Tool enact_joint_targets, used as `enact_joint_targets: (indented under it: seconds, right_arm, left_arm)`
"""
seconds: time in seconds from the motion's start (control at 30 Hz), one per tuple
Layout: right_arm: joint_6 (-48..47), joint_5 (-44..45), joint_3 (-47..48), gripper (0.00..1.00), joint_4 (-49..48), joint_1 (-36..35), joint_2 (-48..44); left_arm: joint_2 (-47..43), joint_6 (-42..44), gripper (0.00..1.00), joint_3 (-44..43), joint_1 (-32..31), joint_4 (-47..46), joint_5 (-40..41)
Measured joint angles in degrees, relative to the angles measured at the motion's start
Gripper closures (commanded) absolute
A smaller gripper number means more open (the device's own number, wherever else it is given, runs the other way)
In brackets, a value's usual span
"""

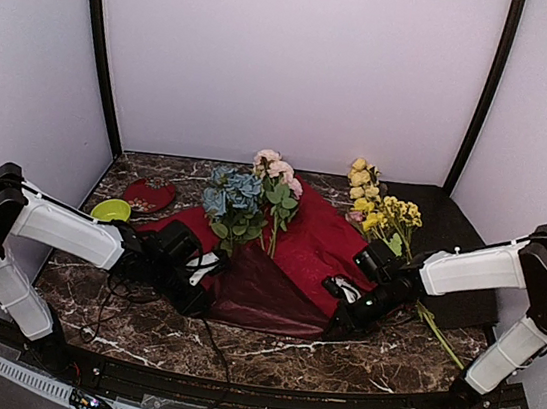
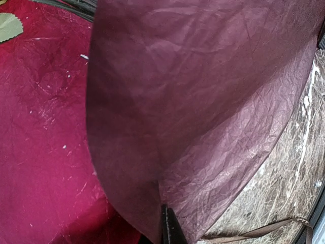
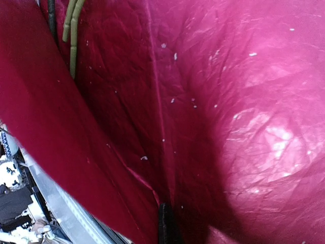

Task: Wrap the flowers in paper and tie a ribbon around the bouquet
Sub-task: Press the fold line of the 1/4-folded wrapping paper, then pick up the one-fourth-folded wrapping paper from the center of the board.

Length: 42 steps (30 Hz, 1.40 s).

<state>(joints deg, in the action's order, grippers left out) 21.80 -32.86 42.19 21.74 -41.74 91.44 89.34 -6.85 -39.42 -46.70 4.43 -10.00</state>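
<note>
Currently the paper (image 1: 304,244) lies spread on the marble table (image 1: 264,350), with the flowers (image 1: 249,196) on its far half, stems toward the arms. The left gripper (image 1: 198,303) is closed on the paper's near-left edge, where a fold stands raised. The right gripper (image 1: 338,324) is closed too, apparently pinching the near-right edge, though the paper hides most of its fingers.

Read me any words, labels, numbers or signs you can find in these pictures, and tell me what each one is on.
No text can be read in any of the three views.
paper: plain red and burgundy, no print.
green bowl: no marking visible.
black parts at the left edge of the right wrist view: too blurred to show any lettering.
</note>
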Motion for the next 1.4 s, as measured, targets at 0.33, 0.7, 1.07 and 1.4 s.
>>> enact_joint_targets:
  seconds: [0.33, 0.7, 1.07, 1.4]
  right_arm:
    - [2.36, 5.42, -0.09, 0.86, 2.29, 0.66, -0.72]
    - [4.81, 23.32, 4.81, 0.79, 19.74, 2.71, -7.41]
    - [3.21, 21.99, 20.83, 0.83, 9.46, -12.79, -4.66]
    - [-0.11, 12.31, 30.86, 0.89, -1.6, -18.8, 18.12]
  left_arm:
    - [1.64, -1.51, 1.0, -1.81, -0.11, 0.61, -0.02]
    - [1.66, -1.46, 1.0, -1.92, -0.09, 0.9, 0.0]
    - [1.77, -1.46, 1.0, -2.47, -0.09, 1.81, 0.2]
    - [2.25, -1.49, 1.0, -3.43, -0.09, 3.21, 0.24]
